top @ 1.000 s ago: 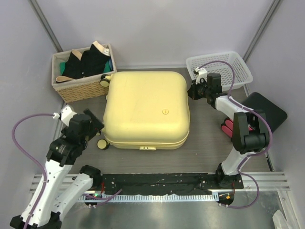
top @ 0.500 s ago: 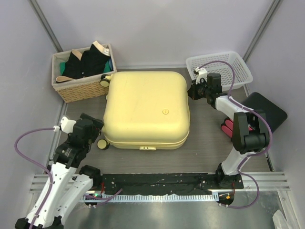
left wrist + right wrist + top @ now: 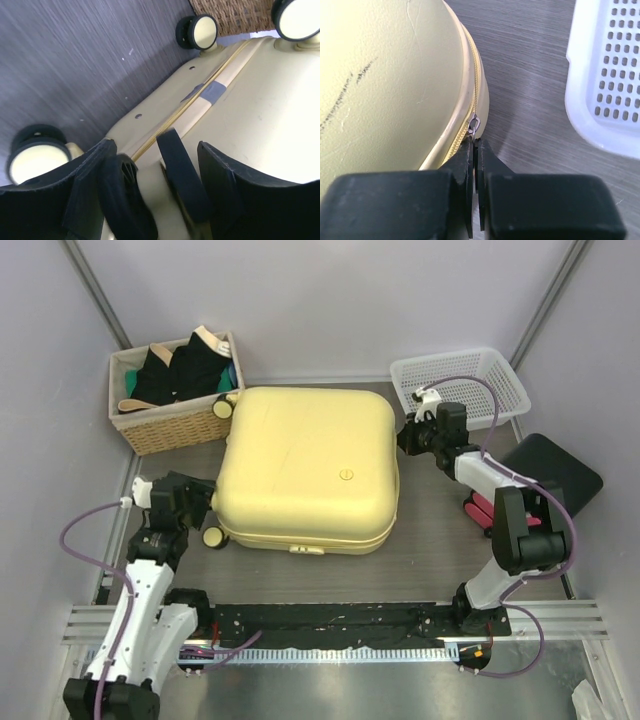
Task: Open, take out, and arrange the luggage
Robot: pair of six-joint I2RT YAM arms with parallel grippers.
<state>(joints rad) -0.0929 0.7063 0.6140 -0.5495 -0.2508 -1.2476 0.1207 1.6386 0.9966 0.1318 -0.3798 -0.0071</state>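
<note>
The luggage (image 3: 305, 465) is a large pale-yellow hard-shell suitcase lying flat and closed in the middle of the table. My left gripper (image 3: 195, 502) is at its left side near the front-left wheel (image 3: 213, 537). In the left wrist view the left gripper (image 3: 144, 146) stands open, its fingers (image 3: 182, 175) straddling the upper front-left wheel of the luggage (image 3: 260, 100). My right gripper (image 3: 408, 435) is at the suitcase's right side. In the right wrist view it (image 3: 475, 141) is shut on the small metal zipper pull (image 3: 473, 125) at the seam of the luggage (image 3: 385, 75).
A wicker basket (image 3: 170, 390) of dark clothes stands at the back left, close to a rear wheel (image 3: 222, 408). A white perforated plastic basket (image 3: 460, 385) (image 3: 605, 75) sits at the back right. A black box (image 3: 550, 475) with red cylinders (image 3: 480, 508) lies at the right.
My left arm has drawn nearer and swung its gripper onto the suitcase's upper front-left wheel, its jaws narrowing. The right gripper has stayed shut at the zipper, barely shifting.
</note>
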